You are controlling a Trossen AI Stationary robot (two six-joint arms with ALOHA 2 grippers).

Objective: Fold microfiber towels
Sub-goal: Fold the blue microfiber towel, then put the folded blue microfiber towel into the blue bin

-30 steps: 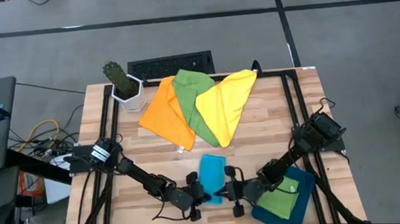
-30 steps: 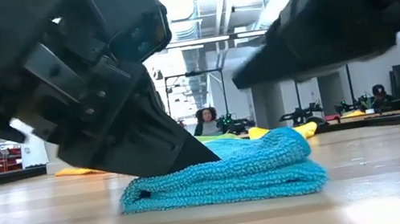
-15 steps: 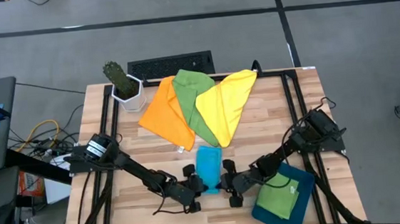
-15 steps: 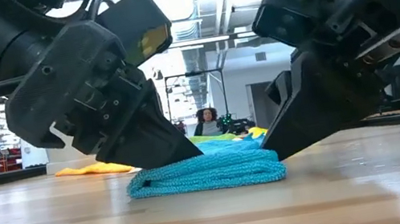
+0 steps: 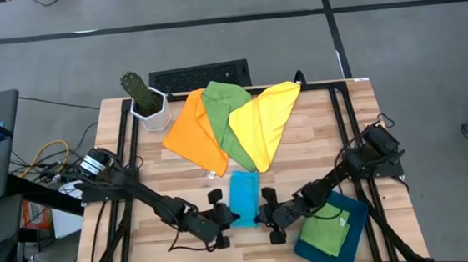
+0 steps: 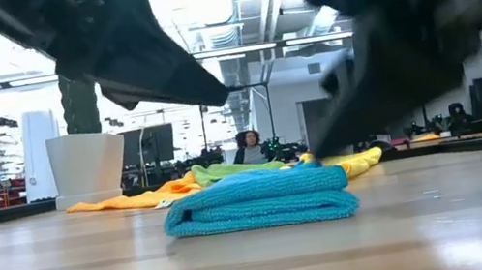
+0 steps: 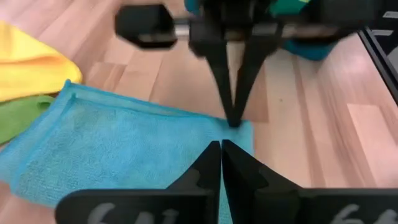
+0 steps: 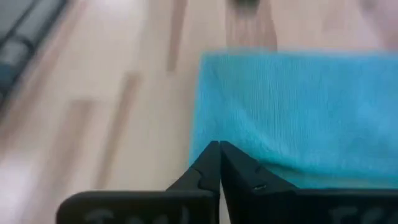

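The bright blue towel (image 5: 243,197) lies folded into a narrow strip on the wooden table, between my two grippers; it also shows in the low view (image 6: 257,201). My left gripper (image 5: 227,218) is shut and hangs just above the strip's left near corner (image 7: 239,134). My right gripper (image 5: 263,216) is shut and hangs low at its right near edge (image 8: 249,124). In the low view only the left gripper stands clear above the towel. The orange (image 5: 191,134), green (image 5: 223,115) and yellow (image 5: 265,120) towels lie overlapped at the far side.
A second green towel (image 5: 326,234) lies folded on the dark teal towel (image 5: 356,215) at the near right. A white pot with a cactus (image 5: 148,104) and a black keyboard (image 5: 199,75) stand at the far edge. Bare wood lies left of the blue towel.
Both grippers were down at the blue towel's two sides half a second ago; now only the left one has risen clear of it. In the first half second the towel slid a little toward the far edge, and since then it has lain still, folded on the table.
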